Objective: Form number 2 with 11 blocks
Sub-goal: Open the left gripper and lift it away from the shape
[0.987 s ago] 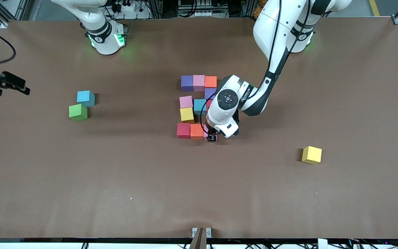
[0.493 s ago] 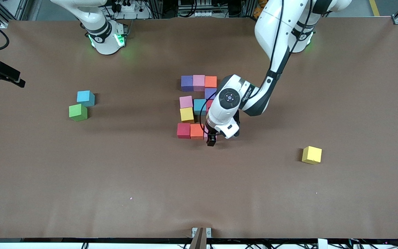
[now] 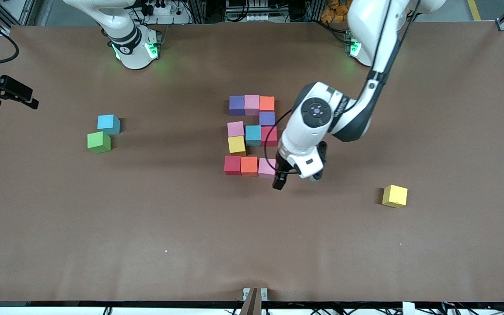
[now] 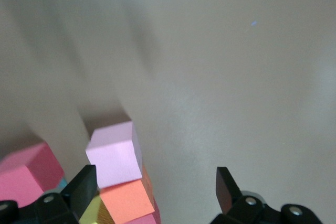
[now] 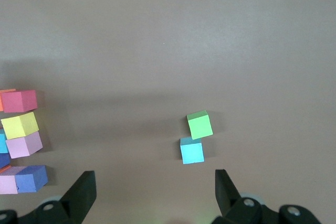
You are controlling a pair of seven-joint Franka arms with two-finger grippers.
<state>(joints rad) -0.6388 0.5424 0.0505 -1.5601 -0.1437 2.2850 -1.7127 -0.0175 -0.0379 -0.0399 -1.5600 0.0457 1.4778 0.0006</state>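
Pink block now sits free just beside our left gripper, jaws apart and lifting off; the 2 looks complete. Right gripper waits spread, well away.

Eleven blocks sit flat, edge to edge mid-table as a blocky number 2, pink cube ending its nearest row.

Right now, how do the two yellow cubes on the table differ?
The yellow cube in the figure sits edge to edge among other coloured cubes; the loose yellow cube stands alone toward the left arm's end, nearer the front camera. The first sits square with its neighbours; the loose one is slightly turned. Both look equal in size and colour.
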